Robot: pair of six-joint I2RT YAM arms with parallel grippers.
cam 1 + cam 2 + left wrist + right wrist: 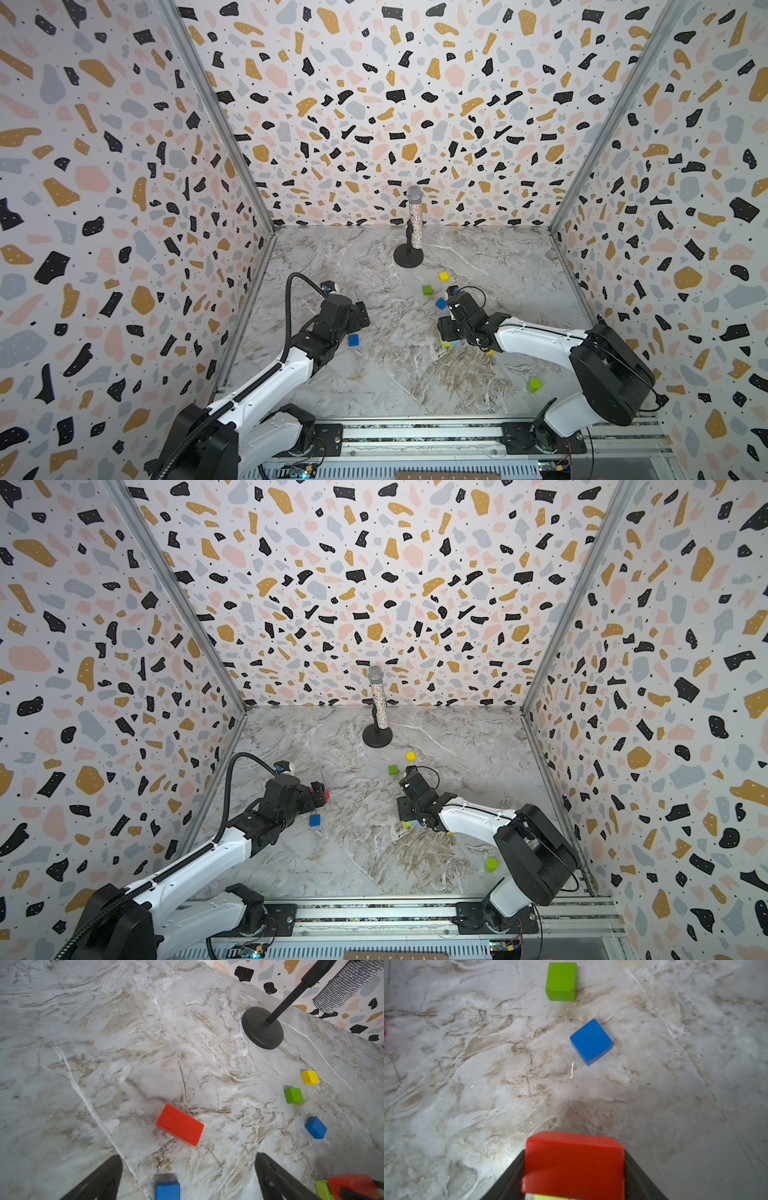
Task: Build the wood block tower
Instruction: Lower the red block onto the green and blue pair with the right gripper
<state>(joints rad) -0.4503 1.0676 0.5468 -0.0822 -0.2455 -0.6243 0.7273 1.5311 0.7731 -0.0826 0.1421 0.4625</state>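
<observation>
Nearest me stands a lime-green cylinder [534, 385], then my right gripper [574, 1176] clamps a red wooden brick [573, 1159] just above a lime-green block [445, 344], my left gripper [187, 1159] gapes empty short of a second red brick [180, 1124] lying flat, and a dark blue cube [315, 1127], a green cube [293, 1095] and a yellow cube [310, 1077] trail toward the glittery microphone on its black stand [262, 1028].

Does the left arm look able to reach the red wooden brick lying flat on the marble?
Probably yes: the red wooden brick lies just ahead of the wide-open left gripper, with a blue cube on its near side and nothing on it.
</observation>
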